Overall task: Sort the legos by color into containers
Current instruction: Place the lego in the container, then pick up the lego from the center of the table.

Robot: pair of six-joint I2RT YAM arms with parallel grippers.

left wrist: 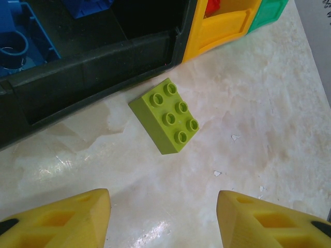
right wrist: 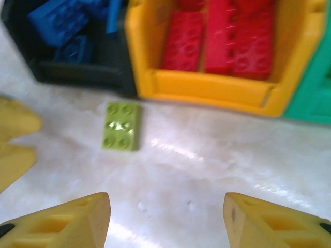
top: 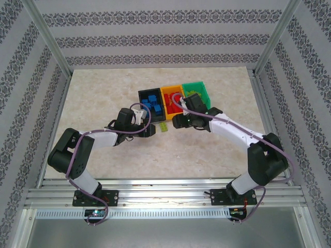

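3 bins: black bin (top: 140, 93), orange-yellow bin (top: 170, 88), green bin (top: 196, 84). 1 lime brick (left wrist: 165, 115) on table (top: 103, 103). left gripper (left wrist: 163, 217), right gripper (right wrist: 165, 219): both spread, empty.

Lime brick (left wrist: 168, 116) lies beside black bin (left wrist: 98, 67); left gripper (left wrist: 163, 209) spread — empty.

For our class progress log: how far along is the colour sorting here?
Done: blue bricks in the black bin, red bricks in the orange-yellow bin. In hand: nothing; left hand and right hand are open. Left: one lime brick on the table, bound for the green bin.
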